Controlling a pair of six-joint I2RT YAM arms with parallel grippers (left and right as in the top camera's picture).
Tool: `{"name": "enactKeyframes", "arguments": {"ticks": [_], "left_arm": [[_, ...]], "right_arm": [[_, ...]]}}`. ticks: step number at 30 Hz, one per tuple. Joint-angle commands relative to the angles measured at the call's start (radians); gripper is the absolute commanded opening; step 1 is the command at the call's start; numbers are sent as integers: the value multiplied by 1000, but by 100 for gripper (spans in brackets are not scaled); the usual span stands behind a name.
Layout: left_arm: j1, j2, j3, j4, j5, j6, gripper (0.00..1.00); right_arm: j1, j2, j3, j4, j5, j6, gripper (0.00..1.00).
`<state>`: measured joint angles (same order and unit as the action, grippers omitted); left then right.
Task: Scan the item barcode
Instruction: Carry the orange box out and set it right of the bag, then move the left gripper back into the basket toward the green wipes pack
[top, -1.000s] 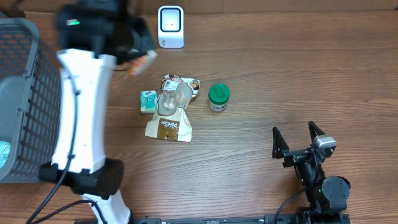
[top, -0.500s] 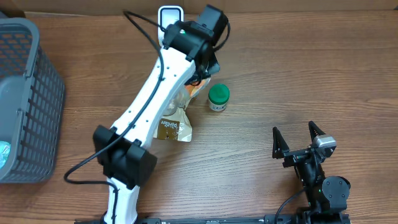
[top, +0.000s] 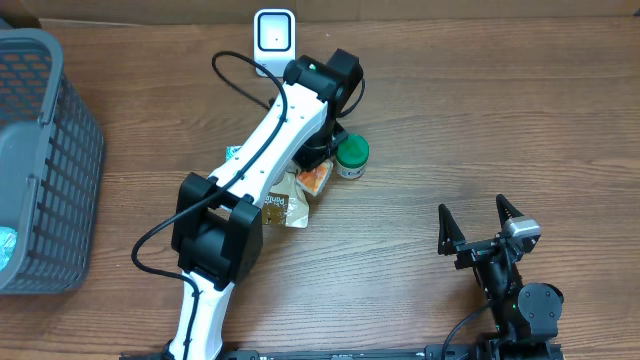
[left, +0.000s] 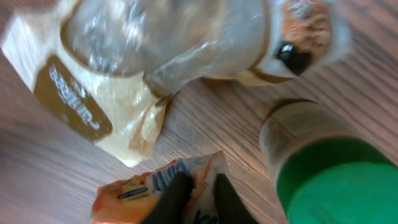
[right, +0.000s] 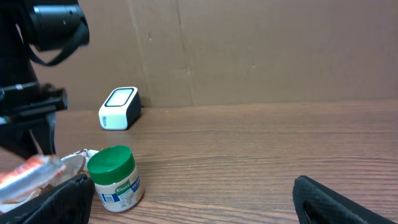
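An orange snack packet (top: 314, 177) (left: 130, 193) lies low over the table beside a green-lidded jar (top: 351, 156) (left: 329, 180) (right: 113, 177). My left gripper (top: 318, 165) (left: 198, 183) is shut on the packet's edge, with the wrapper pinched between the two dark fingers. The white barcode scanner (top: 274, 42) (right: 119, 107) stands at the back edge, behind the left arm. My right gripper (top: 473, 207) (right: 191, 182) rests open near the front right with nothing between its fingers. No barcode shows on the packet.
A beige bag with a brown label (top: 283, 205) (left: 124, 81) and a clear-wrapped item (left: 186, 31) lie under the left arm. A teal packet (top: 233, 152) peeks out beside them. A grey basket (top: 40, 150) stands at the left edge.
The left arm swung from the far left by the basket to the right and down beside the green-lidded jar, carrying the orange packet. The right arm has not moved.
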<state>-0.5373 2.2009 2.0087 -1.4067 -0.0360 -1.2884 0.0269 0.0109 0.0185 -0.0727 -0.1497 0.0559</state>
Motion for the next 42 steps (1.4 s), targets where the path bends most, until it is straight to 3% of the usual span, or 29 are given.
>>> {"name": "enactKeyframes", "arguments": {"ticks": [1,2,3,5,14,25,34,42], "left_arm": [[-5,4,-12,20,40,-125,53],[-6,4,-12,24,41,-125,77],[-6,4,-12,26,41,-124,92],[-6,4,-11,34,44,-96,100],[59,-36,179,-23,54,158,96],[336,-203,531,-195,14,745,86],[711,-324,536,-227,-27,796,86],[1004,-321,488,-236,-27,821,75]], "right_arm": [[-2,-8,-11,4,-1,-1,100],[-2,-8,-11,4,-1,-1,100],[-2,-8,-11,4,-1,-1,100],[-2,-8,-11,4,-1,-1,100],[-2,-8,-11,4,-1,-1,100],[-2,-8,-11,4,-1,-1,100],[-2,-8,-11,4,-1,-1,100],[-2,-8,-11,4,-1,-1,100]]}}
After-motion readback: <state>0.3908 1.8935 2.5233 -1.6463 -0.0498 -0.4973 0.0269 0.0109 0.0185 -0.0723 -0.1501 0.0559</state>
